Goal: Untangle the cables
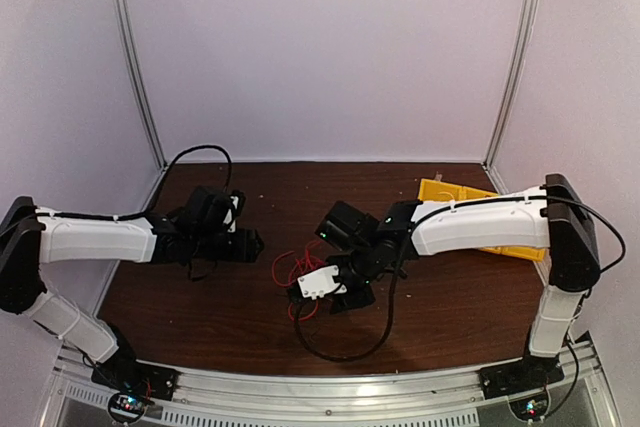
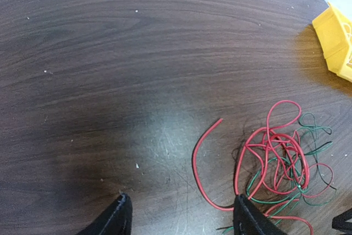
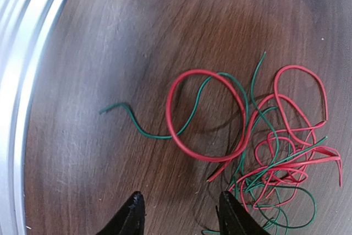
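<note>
The cables are a loose tangle of thin red wire (image 1: 288, 269) and thin green wire lying on the dark wood table between the arms. In the left wrist view the red loops (image 2: 275, 147) and green strands (image 2: 314, 131) lie to the right of my open, empty left gripper (image 2: 181, 202); one red end passes by its right fingertip (image 2: 242, 205). In the right wrist view a big red loop (image 3: 203, 157) and a green tail (image 3: 137, 127) lie just ahead of my open, empty right gripper (image 3: 181, 196), which hovers over the tangle (image 1: 305, 297). No white cable shows.
A yellow bin (image 1: 452, 193) lies at the back right, and it also shows in the left wrist view (image 2: 336, 37). The right arm's thick black cable (image 1: 345, 352) loops onto the table near the front. A metal rail (image 3: 22, 81) runs along the front edge.
</note>
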You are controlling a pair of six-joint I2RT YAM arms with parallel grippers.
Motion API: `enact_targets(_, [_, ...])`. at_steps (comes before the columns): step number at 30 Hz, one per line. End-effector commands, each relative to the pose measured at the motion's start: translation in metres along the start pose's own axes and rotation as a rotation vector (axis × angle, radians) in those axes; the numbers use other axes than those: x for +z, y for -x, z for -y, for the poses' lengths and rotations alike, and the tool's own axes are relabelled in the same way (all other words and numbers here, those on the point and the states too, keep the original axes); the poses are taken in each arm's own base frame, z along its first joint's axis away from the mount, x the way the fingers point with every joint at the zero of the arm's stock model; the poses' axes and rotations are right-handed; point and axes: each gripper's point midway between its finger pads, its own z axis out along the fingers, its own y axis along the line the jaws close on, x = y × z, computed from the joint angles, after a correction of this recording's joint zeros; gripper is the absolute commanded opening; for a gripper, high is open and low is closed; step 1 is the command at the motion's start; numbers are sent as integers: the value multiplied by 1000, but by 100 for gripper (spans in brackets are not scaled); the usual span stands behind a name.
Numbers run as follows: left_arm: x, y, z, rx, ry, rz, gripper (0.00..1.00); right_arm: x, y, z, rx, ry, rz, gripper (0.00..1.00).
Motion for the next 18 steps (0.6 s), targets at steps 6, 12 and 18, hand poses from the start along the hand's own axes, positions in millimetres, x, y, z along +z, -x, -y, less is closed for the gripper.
enact_targets(6, [-7, 0, 0, -55, -47, 54, 64, 12, 14, 1, -341, -106, -112, 53])
enact_targets(12, [-12, -2, -6, -68, -29, 68, 64, 28, 15, -2, -459, -127, -187, 53])
enact_targets(18, [-18, -1, -7, -61, -28, 74, 64, 45, 15, 17, -487, -225, -234, 47])
